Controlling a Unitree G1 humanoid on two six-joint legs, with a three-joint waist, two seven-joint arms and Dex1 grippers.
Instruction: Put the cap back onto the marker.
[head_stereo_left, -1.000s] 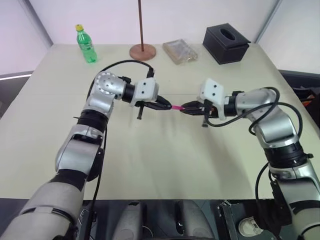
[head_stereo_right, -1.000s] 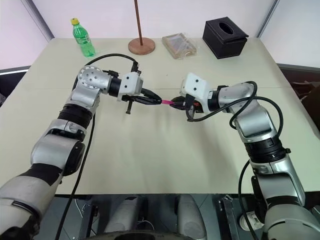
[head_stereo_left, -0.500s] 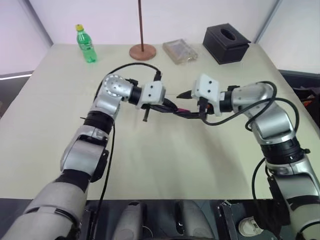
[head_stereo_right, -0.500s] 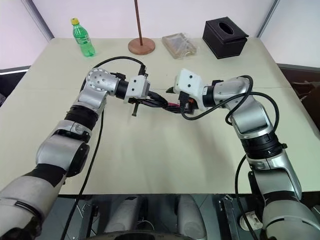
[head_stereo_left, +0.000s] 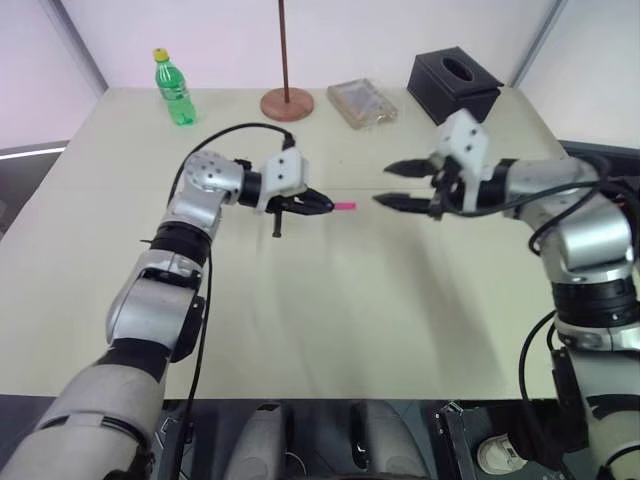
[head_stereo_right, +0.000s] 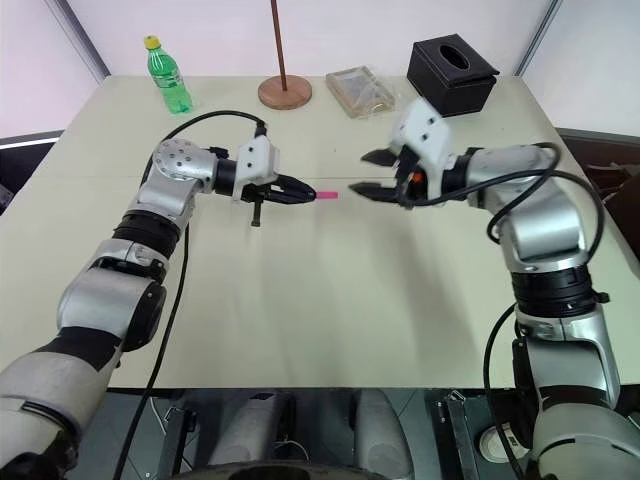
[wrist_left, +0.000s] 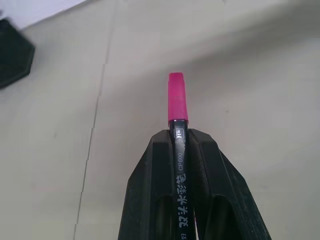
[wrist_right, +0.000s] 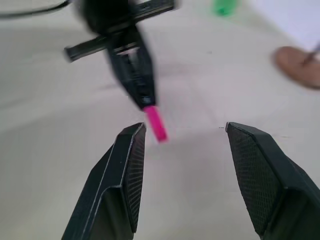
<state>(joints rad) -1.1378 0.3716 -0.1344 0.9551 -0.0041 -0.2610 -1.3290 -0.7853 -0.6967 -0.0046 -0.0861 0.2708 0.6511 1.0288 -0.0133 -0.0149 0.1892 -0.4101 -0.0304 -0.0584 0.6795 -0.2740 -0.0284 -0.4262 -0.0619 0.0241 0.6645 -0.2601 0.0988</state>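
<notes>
You'll find the marker (wrist_left: 179, 150) above the middle of the table (head_stereo_left: 330, 330), clamped in the left gripper (head_stereo_left: 318, 204), whose two black fingers are closed tight on the black barrel. Its long axis runs roughly level and across the table, parallel to the far edge. The pink cap (head_stereo_left: 343, 207) sits on the end that sticks out past the fingertips, pointing toward the table's right edge and the right gripper (head_stereo_left: 385, 186). That right gripper hangs near the cap without touching it, its fingers spread wide with nothing between them. Look farther back and a green bottle (head_stereo_left: 173, 88) with a yellow cap stands upright near the far left corner. A round wooden base (head_stereo_left: 287, 103) carrying a thin pole sits by the far edge. Just right of it is a clear plastic container (head_stereo_left: 366, 102), whose contents you can't make out. A black tissue box (head_stereo_left: 455, 85) sits toward the far right corner, its top opening dark.
</notes>
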